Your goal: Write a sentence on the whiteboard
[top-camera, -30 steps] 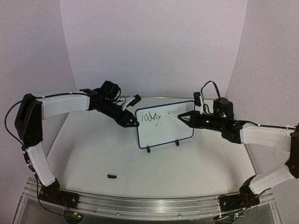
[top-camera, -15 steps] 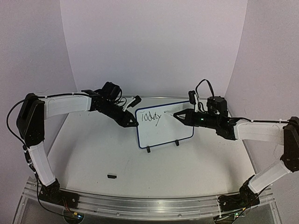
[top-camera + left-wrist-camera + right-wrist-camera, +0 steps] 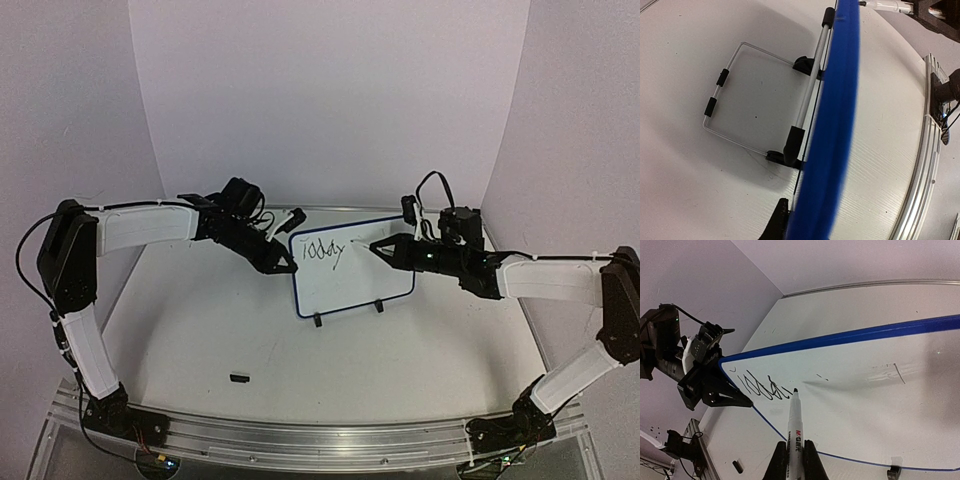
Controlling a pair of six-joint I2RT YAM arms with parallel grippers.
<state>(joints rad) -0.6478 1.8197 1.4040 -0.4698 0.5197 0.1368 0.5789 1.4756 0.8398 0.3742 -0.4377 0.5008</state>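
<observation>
The whiteboard stands upright on its two black feet mid-table, its blue rim filling the left wrist view. Of the sentence only one black word shows, at the board's upper left. My left gripper is shut on the board's left edge; one finger shows beside the rim. My right gripper is shut on a black-and-white marker. The marker's tip is at the board face just right of the written word.
A small black cap lies on the table near the front left, also low in the right wrist view. A wire stand props the board from behind. An aluminium rail runs along the near edge.
My left gripper has stayed at the board's left edge. My right arm has carried the marker leftward, bringing its tip near the end of the written word.
</observation>
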